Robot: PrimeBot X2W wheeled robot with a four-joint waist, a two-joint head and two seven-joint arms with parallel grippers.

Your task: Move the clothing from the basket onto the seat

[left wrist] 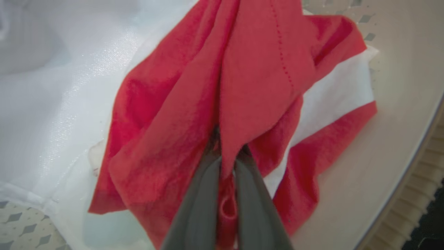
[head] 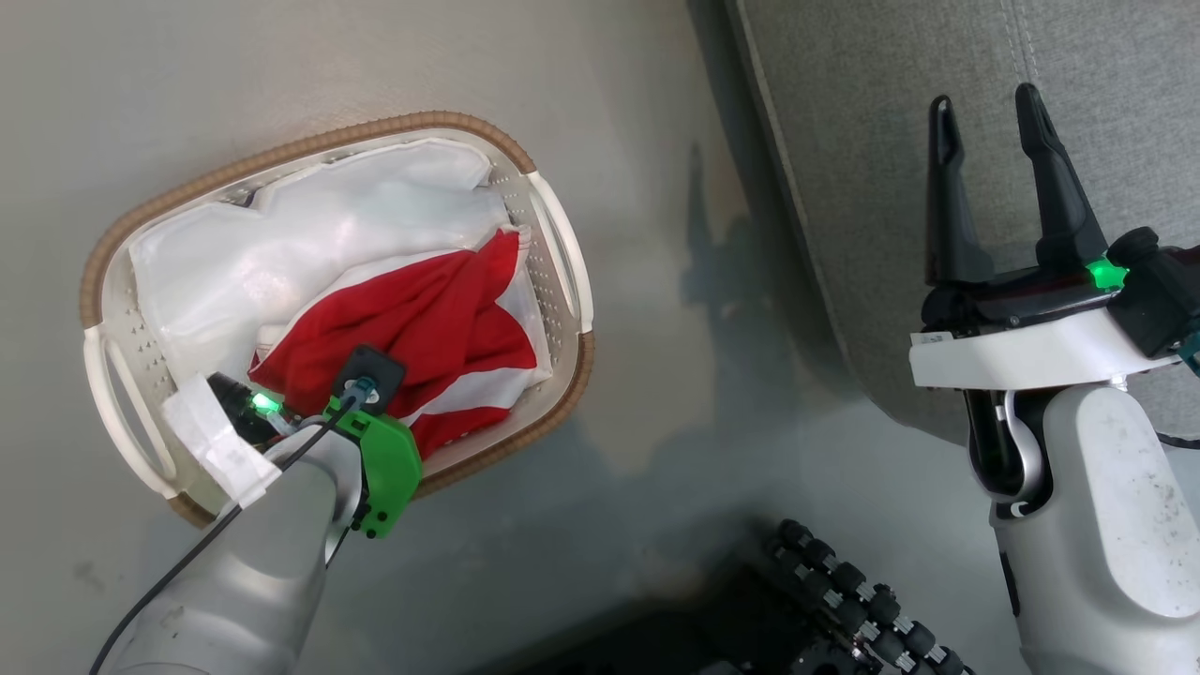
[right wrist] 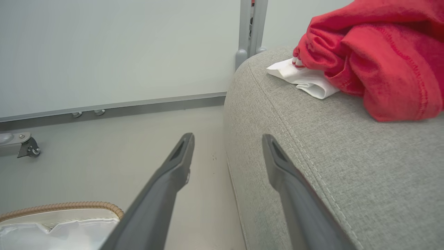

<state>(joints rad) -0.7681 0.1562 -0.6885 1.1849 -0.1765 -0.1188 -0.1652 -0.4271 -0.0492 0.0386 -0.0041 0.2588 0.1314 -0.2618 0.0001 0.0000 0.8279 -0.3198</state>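
The white basket [head: 562,248] with its brown rim stands on the floor at the left of the head view. Red clothing [head: 422,328] with white stripes lies crumpled in it on a white liner [head: 281,244]. My left gripper [left wrist: 227,156] reaches down into the basket and is shut on a raised fold of that red clothing [left wrist: 249,86]. My right gripper [head: 994,159] hovers open and empty over the edge of the grey seat [head: 891,141]. Another red garment [right wrist: 381,52] with white trim lies on the seat [right wrist: 329,156] beyond the right gripper [right wrist: 227,146].
The basket's rim [right wrist: 62,207] shows low beside the seat's edge. A pale wall with a grey baseboard [right wrist: 138,104] and a caster [right wrist: 29,149] stand behind. The robot's dark wheeled base [head: 844,600] sits near the bottom of the head view.
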